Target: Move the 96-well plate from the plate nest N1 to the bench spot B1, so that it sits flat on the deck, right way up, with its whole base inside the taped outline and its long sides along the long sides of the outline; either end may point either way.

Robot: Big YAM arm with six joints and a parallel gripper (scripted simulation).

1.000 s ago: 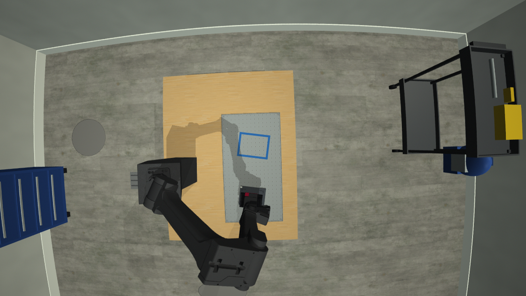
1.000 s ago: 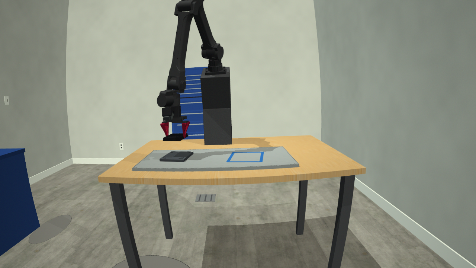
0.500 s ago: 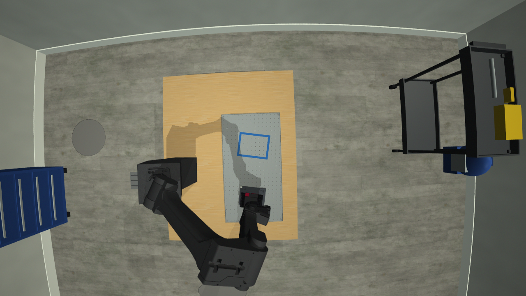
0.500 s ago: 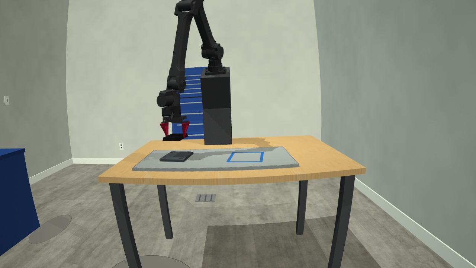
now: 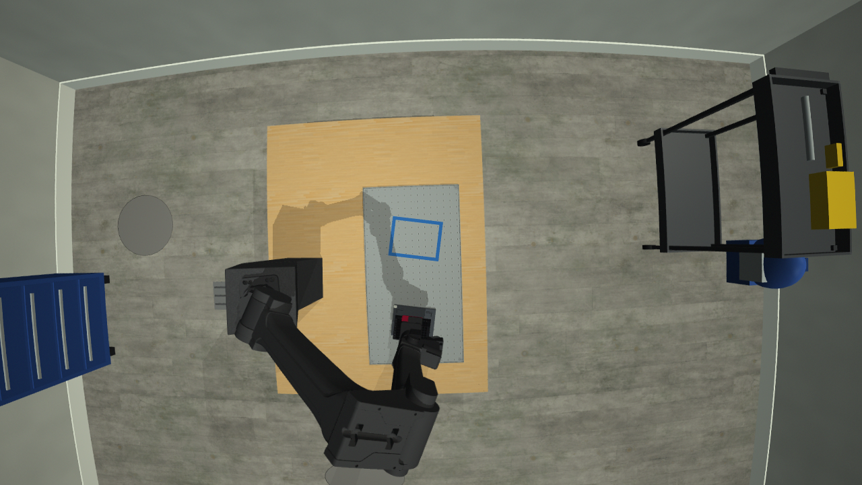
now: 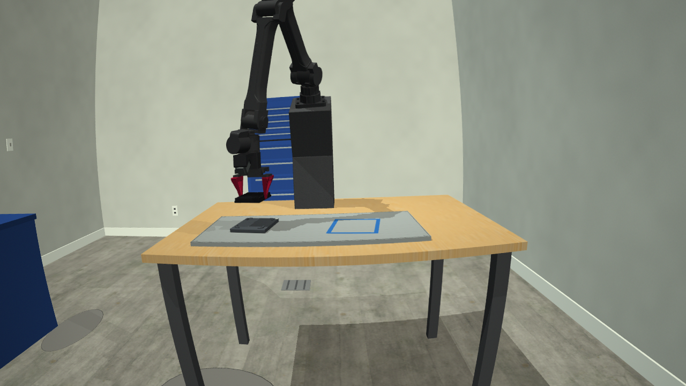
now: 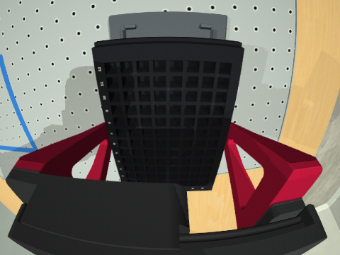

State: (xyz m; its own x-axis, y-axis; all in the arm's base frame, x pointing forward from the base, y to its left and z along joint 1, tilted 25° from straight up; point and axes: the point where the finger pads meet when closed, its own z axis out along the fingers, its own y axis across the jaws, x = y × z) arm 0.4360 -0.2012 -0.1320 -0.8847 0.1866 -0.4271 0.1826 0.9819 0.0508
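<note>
A wooden table [image 6: 460, 235] carries a grey perforated deck [image 6: 407, 229], and at the table's back edge a tall black pedestal [image 6: 312, 158] bears the black arm [image 6: 259, 72], which folds high and comes down over the deck's left end. On the deck the blue taped outline [image 6: 353, 225] lies well apart from the dark plate nest [image 6: 254, 224], which sits flat with nothing resting in it. Above the nest hangs the gripper [image 6: 251, 183], its red fingers pinching the black 96-well plate [image 7: 167, 118] across its long sides — the plate is lifted off the nest and, in the exterior view, level and wells-up. From the wrist the nest [image 7: 167, 25] shows just beyond the plate's far end; how high the plate rides above it is hard to judge.
</note>
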